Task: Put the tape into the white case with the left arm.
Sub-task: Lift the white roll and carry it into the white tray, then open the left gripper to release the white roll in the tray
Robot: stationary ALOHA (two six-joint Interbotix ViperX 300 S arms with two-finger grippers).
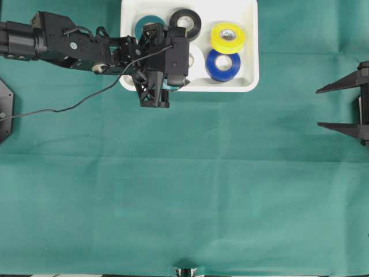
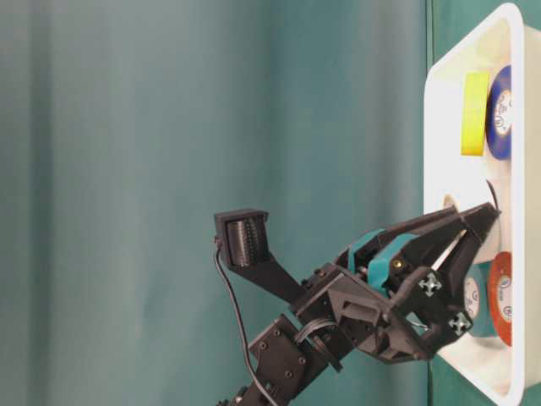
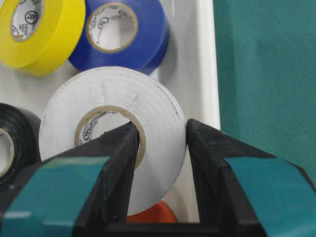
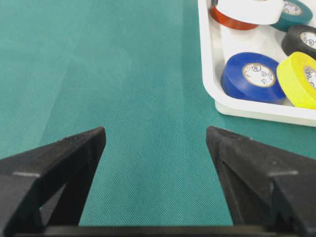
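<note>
A white tape roll is pinched by my left gripper, shut on its wall with one finger inside the cardboard core and the other outside. The roll sits inside the white case, by the case's near rim, partly over an orange roll. In the overhead view the left gripper covers most of that roll over the case. My right gripper stands open and holds nothing at the table's right edge, far from the case.
More rolls lie in the case: black, yellow, blue and teal. A green cloth covers the table. The left arm's cable trails across the cloth at the left.
</note>
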